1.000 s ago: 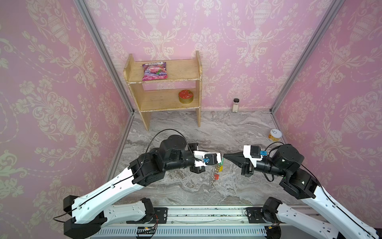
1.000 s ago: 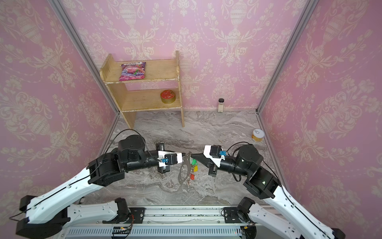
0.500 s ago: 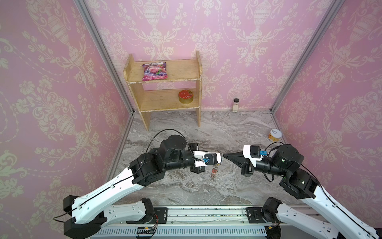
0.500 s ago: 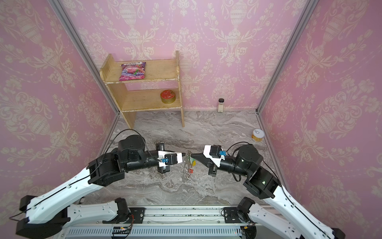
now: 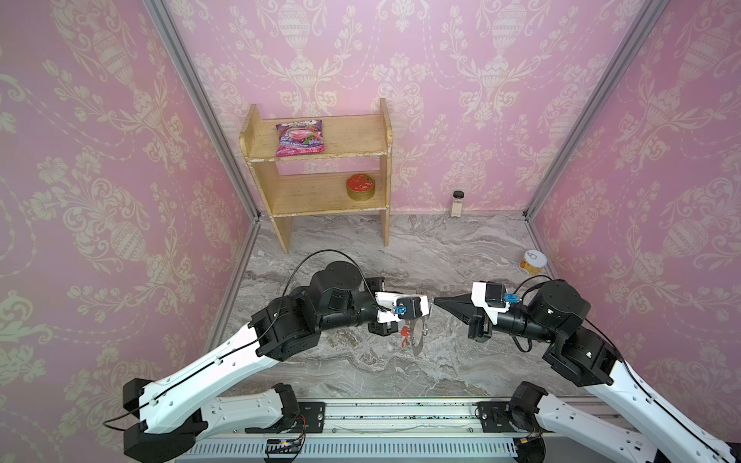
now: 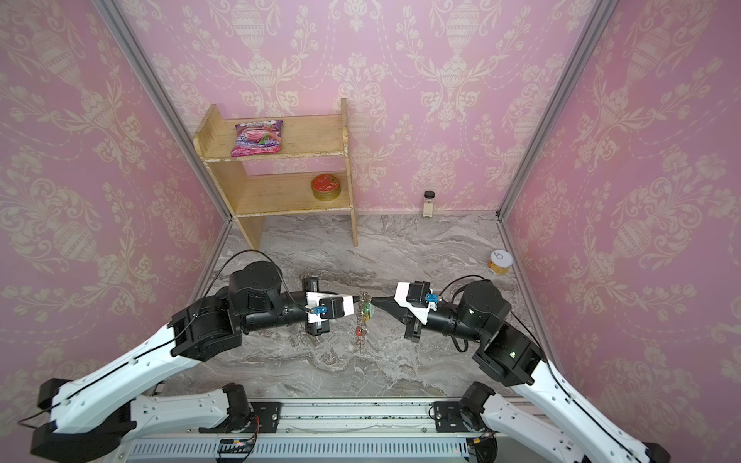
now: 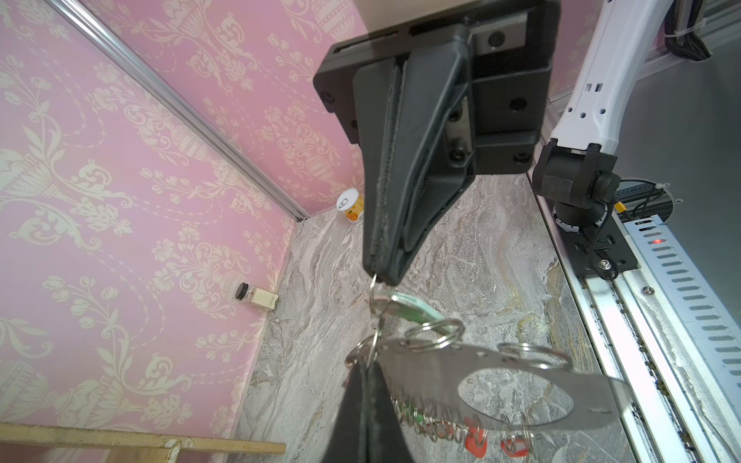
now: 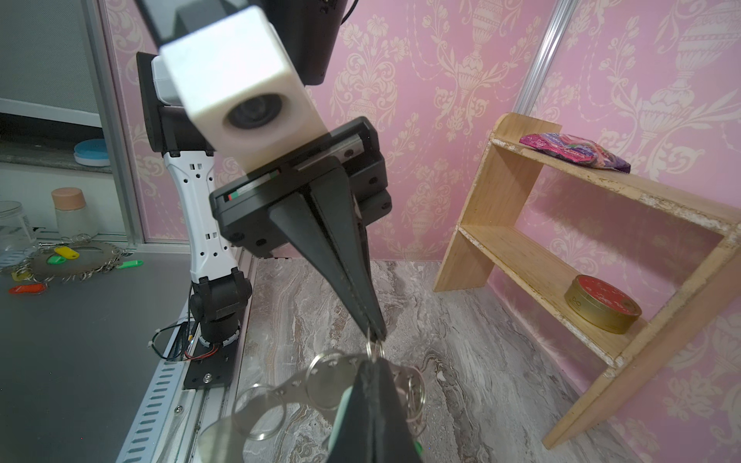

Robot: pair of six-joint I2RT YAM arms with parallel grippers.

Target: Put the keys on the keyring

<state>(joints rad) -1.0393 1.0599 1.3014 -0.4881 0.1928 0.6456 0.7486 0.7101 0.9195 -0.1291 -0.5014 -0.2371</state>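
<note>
A: Where's the keyring (image 7: 425, 368)?
B: Over the middle of the bench (image 5: 361, 248), nearer its front edge. The left end effector (image 7: 361, 364) is clenched on a small loop at its rim.
A: And the keys (image 7: 409, 309)?
B: Just beside it, clamped in the right end effector (image 7: 379, 276), with the two tips nearly meeting.

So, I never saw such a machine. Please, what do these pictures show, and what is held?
It is a robot with two arms on a marble table. Two pictures look down from above, almost alike; two come from a camera on each wrist. Each arm ends in a pincer. The left pincer is shut on a loop of the keyring, a flat metal hoop that hangs from it. The right pincer is shut on the keys with the mint-green tag. On the table stand a wooden shelf, a small jar and a can.
</note>
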